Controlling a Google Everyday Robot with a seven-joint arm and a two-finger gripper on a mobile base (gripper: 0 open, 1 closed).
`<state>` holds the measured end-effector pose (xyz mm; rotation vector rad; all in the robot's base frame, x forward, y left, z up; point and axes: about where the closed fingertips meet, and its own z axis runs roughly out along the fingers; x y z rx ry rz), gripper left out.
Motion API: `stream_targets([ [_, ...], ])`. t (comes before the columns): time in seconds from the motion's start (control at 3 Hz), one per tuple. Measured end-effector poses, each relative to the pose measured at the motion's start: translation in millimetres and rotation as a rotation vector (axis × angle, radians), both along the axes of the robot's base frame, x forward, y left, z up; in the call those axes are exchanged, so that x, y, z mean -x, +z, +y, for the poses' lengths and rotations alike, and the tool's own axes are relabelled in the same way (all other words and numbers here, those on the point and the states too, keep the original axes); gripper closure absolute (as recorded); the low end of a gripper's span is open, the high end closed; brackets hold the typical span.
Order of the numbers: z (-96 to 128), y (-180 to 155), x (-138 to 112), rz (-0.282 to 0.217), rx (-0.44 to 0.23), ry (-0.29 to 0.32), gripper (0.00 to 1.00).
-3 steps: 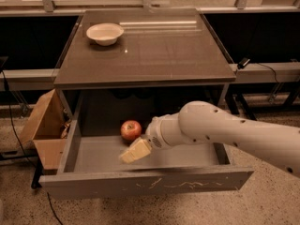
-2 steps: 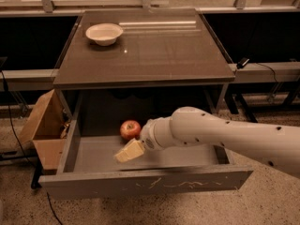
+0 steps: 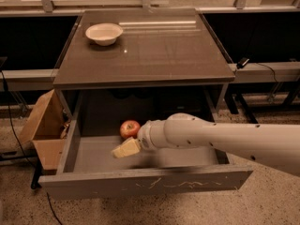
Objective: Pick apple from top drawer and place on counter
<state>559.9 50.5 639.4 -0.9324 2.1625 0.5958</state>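
The red apple (image 3: 130, 128) lies on the grey floor of the open top drawer (image 3: 140, 184), toward the back and left of centre. My gripper (image 3: 124, 148) reaches in from the right on a white arm and sits just in front of and slightly left of the apple, close to it but not around it. Its cream fingers (image 3: 126, 148) point left. The dark glossy counter (image 3: 154, 50) spans the top above the drawer.
A shallow cream-white bowl (image 3: 104, 33) sits on the counter's back left. A brown cardboard box (image 3: 44, 128) stands on the floor left of the drawer. A cable and low shelf rails run along both sides.
My gripper has moved left and down toward the drawer floor, from right of and below the apple to directly in front of it. The apple has not moved.
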Motion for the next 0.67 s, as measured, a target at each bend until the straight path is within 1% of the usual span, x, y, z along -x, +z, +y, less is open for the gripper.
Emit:
stream_targets([
  [0.33,6.7,-6.3,-10.5,-0.008,-0.021,-0.023,0.00],
  [0.67,14.7,-7.5,-20.4,-0.022,-0.042,-0.029,0.00],
])
